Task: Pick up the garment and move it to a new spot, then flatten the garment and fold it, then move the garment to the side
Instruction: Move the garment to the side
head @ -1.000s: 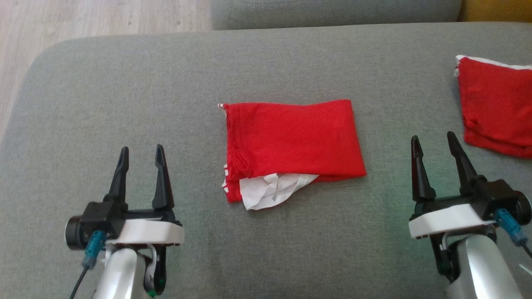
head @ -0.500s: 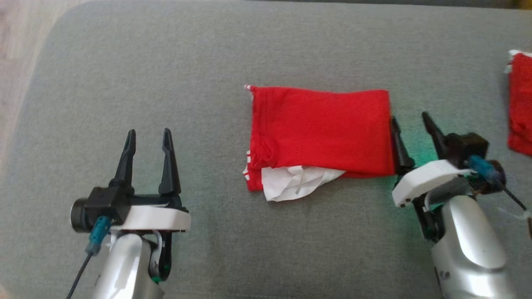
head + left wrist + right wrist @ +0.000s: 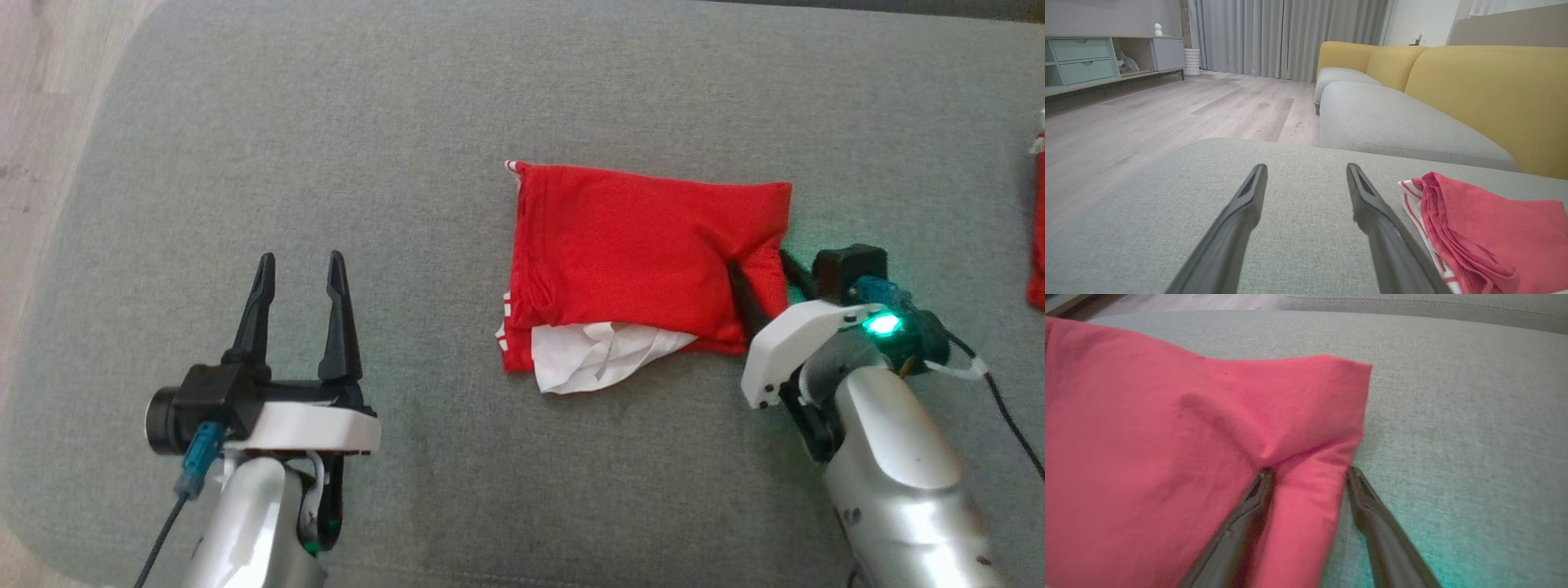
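The garment (image 3: 637, 253) is a red cloth folded into a rectangle on the grey cushion (image 3: 326, 122), with white fabric sticking out at its near edge. My right gripper (image 3: 758, 261) straddles its right edge, jaws wide apart. In the right wrist view one finger presses on the red cloth (image 3: 1167, 437) and the other rests on the cushion just beside the edge, so a strip of cloth lies inside my right gripper (image 3: 1308, 471). My left gripper (image 3: 300, 257) hovers open to the garment's left. The left wrist view shows this gripper (image 3: 1306, 167) empty, with the garment (image 3: 1486, 220) at the right.
A second red cloth (image 3: 1037, 245) lies at the cushion's far right edge. The cushion's rounded left edge drops to wooden floor (image 3: 33, 122). Beyond lie another grey seat (image 3: 1392, 122) and a yellow sofa back (image 3: 1486, 90).
The head camera has shifted. My right gripper has swung left onto the garment's right edge, one finger now on the cloth, which has puckered there. The left gripper stays as it was.
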Controlling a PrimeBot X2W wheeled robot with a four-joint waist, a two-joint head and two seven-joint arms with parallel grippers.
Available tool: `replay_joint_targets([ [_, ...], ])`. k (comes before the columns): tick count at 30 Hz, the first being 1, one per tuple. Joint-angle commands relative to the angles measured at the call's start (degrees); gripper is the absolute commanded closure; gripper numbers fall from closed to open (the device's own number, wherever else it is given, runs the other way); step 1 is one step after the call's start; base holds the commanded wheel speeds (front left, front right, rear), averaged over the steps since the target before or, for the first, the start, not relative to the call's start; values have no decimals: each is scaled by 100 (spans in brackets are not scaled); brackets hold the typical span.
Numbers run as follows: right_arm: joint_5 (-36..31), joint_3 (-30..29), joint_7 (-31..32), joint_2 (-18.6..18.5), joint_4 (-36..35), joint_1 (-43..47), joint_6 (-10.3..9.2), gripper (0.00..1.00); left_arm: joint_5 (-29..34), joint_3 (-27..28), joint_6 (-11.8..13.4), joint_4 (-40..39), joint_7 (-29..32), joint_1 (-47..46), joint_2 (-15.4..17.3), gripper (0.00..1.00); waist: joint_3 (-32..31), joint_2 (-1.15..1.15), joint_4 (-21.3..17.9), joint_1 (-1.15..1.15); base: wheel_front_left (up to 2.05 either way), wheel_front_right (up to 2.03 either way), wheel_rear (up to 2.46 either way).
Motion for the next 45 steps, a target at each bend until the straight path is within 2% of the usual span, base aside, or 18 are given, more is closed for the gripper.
replay_joint_targets([
  [1, -23, 244, -8, 72, 61, 70, 39, 100, 2, 193, 48, -155, -29, -207, 48, 0, -36, 0, -46, 0, 0, 0, 0],
  [10, -453, -142, -597, 72, 33, -73, 39, 100, 58, 224, 31, -138, -29, -165, 48, 0, -228, 0, -232, 0, 0, 0, 0],
  [17, -1491, -368, -675, -17, -325, 63, 39, 100, 113, 248, 1, -189, -29, -75, 48, 0, -433, 0, -458, 0, 0, 0, 0],
  [19, -1600, -363, -650, -87, -410, 87, 39, 100, 120, 246, -3, -204, -29, -64, 48, 0, -452, 0, -509, 0, 0, 0, 0],
  [23, -1832, -234, -463, -589, -752, 125, 39, 100, 146, 244, -11, -266, -29, -58, 48, 0, -482, 0, -736, 0, 0, 0, 0],
  [28, -1814, -175, -149, -1575, -1092, 19, 39, 100, 148, 176, -16, -316, -29, -81, 48, 0, -420, 0, -997, 0, 0, 0, 0],
  [31, -1808, -306, 25, -2138, -1132, -125, 39, 100, 165, 132, -25, -334, -29, -132, 48, 0, -299, 0, -1092, 0, 0, 0, 0],
  [34, -1816, -615, 81, -2516, -1037, -330, 39, 100, 179, 160, -23, -346, -29, -169, 48, 0, -175, 0, -1160, 0, 0, 0, 0],
  [40, -2139, -1105, 133, -2761, -608, -764, 39, 100, 235, 174, -111, -304, -29, -250, 48, 0, 72, 0, -1163, 0, 0, 0, 0],
  [45, -2384, -1565, 147, -2772, -386, -992, 39, 100, 218, 210, -131, -328, -29, -334, 48, 0, 262, 0, -1069, 0, 0, 0, 0],
])
